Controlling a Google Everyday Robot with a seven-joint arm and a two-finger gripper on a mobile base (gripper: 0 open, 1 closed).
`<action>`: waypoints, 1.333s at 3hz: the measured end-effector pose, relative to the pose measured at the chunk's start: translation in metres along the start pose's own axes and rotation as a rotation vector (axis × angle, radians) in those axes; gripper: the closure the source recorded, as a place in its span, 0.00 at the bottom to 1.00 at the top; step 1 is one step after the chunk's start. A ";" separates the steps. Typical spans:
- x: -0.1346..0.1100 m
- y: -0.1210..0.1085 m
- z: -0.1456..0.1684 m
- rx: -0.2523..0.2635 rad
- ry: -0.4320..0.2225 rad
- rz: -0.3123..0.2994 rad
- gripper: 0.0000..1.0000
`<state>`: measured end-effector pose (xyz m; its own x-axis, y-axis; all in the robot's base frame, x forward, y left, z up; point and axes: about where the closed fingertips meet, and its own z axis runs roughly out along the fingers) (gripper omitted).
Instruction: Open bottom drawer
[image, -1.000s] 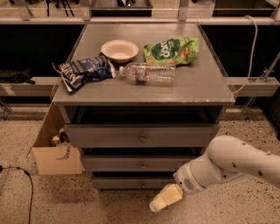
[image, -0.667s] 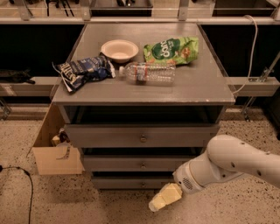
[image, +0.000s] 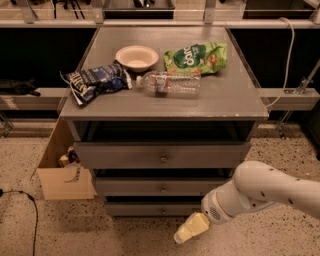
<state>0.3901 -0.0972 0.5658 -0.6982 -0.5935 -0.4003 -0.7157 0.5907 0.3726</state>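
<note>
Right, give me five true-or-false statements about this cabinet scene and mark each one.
1. A white bowl sits on the cabinet top. True.
2. The water bottle stands upright. False: it lies on its side.
3. The gripper is over the cabinet top. False: it is low, in front of the bottom drawer, to the right of its knob.
4. A cardboard box stands on the floor left of the cabinet. True.
5. The green bag lies inside the bowl. False: it lies beside it.
</note>
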 end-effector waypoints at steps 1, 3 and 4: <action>0.025 -0.029 0.012 0.021 -0.031 0.037 0.00; 0.013 -0.100 0.015 -0.015 -0.119 0.140 0.00; 0.013 -0.100 0.015 -0.015 -0.119 0.140 0.00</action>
<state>0.4528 -0.1551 0.5111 -0.7849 -0.4367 -0.4397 -0.6126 0.6540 0.4440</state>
